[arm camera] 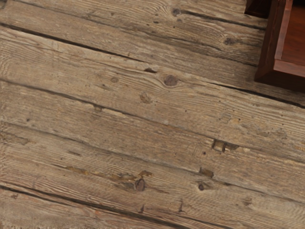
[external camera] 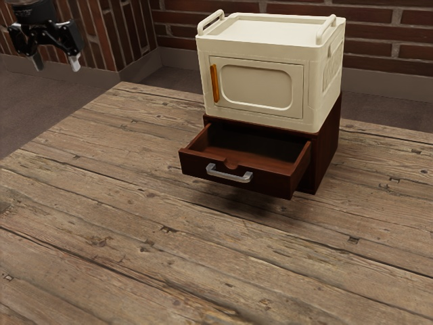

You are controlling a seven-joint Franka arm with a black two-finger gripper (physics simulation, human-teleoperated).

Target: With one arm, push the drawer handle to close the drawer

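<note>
My gripper [external camera: 55, 62] hangs high at the exterior view's upper left, open, its two fingertips apart with nothing between them. Well away from it, toward the exterior view's right, a dark reddish-brown drawer [external camera: 196, 166] stands pulled out of its cabinet [external camera: 327, 152]. A silver bar handle [external camera: 229, 177] is fixed to the drawer front, and nothing touches it. The drawer's inside shows no contents in the exterior view. In the wrist view a corner of the drawer [arm camera: 281, 71] appears.
A cream box [external camera: 264, 122] with top rails and an orange-handled door [external camera: 257, 87] rests on the cabinet. The wooden table [external camera: 135, 223] extends around the cabinet. Brick walls [external camera: 379, 40] rise behind.
</note>
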